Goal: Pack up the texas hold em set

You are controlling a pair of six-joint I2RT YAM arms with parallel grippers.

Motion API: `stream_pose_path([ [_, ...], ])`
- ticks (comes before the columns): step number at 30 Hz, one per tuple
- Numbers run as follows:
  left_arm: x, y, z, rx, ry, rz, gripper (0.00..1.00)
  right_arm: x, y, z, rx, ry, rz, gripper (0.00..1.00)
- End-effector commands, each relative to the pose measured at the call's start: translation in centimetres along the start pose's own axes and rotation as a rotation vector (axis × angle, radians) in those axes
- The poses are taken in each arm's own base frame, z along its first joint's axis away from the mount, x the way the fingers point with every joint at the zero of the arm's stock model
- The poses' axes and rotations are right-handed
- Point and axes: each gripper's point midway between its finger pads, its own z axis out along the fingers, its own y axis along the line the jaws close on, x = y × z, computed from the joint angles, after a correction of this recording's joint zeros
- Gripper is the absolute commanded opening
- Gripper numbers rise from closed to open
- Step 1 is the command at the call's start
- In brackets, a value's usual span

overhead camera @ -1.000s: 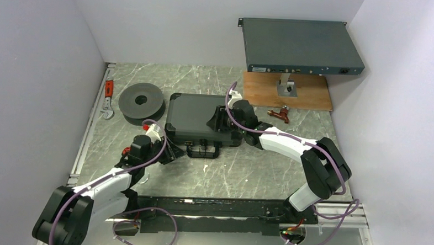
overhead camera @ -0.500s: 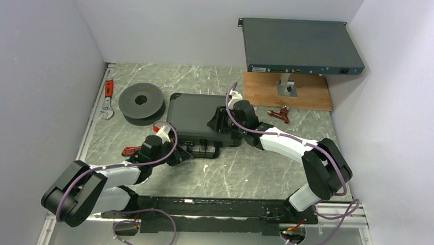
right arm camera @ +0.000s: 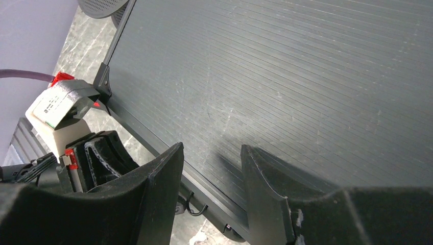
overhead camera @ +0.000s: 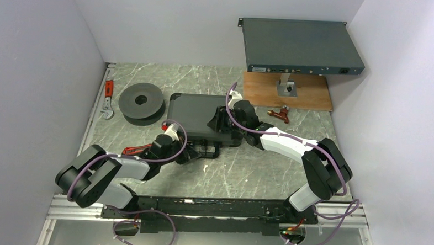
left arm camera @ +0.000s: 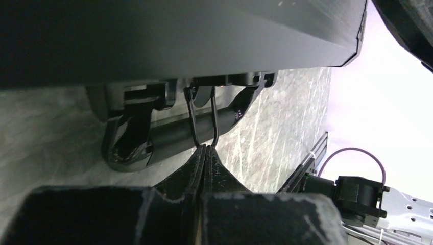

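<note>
The black briefcase [overhead camera: 196, 113] of the texas hold em set lies closed on the marble table, its handle [overhead camera: 205, 150] facing the arms. My left gripper [overhead camera: 190, 153] is low at the case's front edge. In the left wrist view its jaws [left arm camera: 204, 148] are shut tip to tip, touching the bottom of a thin wire clasp [left arm camera: 203, 120] by the handle [left arm camera: 153, 138]. My right gripper [overhead camera: 217, 121] rests over the ribbed lid [right arm camera: 306, 76] near its front edge, its jaws [right arm camera: 212, 153] apart with nothing between them. Chips, cards and markers are out of view.
A dark round spool [overhead camera: 142, 101] sits left of the case. A grey rack box [overhead camera: 301, 46] stands on a wooden board [overhead camera: 310, 96] at the back right. A red wrench [overhead camera: 108, 98], red-handled pliers [overhead camera: 136, 150] and a red tool [overhead camera: 281, 112] lie around.
My left arm has swung right along the table to the case's front by the handle, and its jaws have closed. The right arm has stayed on the lid.
</note>
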Motion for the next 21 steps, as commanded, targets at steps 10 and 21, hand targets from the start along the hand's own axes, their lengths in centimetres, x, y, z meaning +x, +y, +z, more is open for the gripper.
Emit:
stream_pose_path([
  [10,-1.2,-1.5,-0.3,-0.028,-0.079,-0.012,0.0,12.7,-6.6,-3.1,0.233,0.432,0.045,0.5],
  [21,-0.1,0.3,-1.9,-0.177,-0.069,-0.01,0.0,12.8,-6.6,-2.8,0.229,0.435,0.049,0.5],
])
